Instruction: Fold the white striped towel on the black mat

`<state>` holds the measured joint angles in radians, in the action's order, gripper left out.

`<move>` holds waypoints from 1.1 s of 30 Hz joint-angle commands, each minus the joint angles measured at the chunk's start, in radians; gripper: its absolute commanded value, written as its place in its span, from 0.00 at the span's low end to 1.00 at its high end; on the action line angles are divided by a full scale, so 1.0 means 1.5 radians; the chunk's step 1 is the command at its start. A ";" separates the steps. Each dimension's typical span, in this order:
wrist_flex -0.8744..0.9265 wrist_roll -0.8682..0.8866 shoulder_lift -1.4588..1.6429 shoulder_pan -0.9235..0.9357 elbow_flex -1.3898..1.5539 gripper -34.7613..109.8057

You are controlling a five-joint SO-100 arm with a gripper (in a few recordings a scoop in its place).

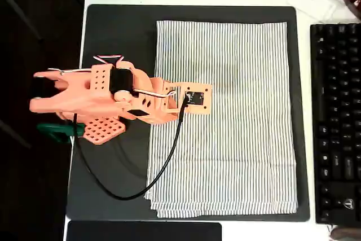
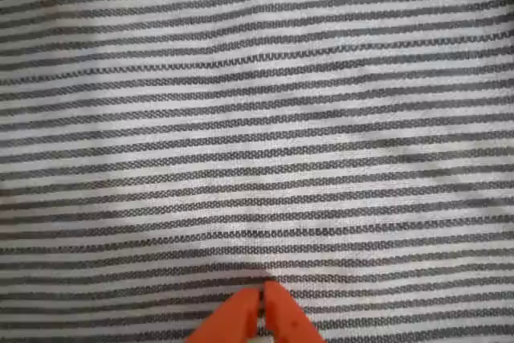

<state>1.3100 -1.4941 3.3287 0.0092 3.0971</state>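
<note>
Hovering mid-frame, the gripper (image 2: 263, 311) was pinched narrow, empty, over the white striped towel (image 1: 237, 117); soft, light cloth, best grabbed at a corner.

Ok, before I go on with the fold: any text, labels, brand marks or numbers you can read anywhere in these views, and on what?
None can be read.
Keyboard, right edge of the overhead view: pale key legends and a small mark near its lower corner, all too small and blurred to read.
White striped towel on the black mat: stripes alone, no label showing.
Gripper, fingertips together over the towel: no markings.
</note>
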 commanded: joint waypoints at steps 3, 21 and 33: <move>0.006 0.003 0.004 0.002 0.011 0.24; 0.006 0.002 0.004 0.002 0.011 0.24; 0.006 -0.003 0.004 0.004 0.011 0.24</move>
<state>1.3100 -1.4941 3.3287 0.0245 3.0971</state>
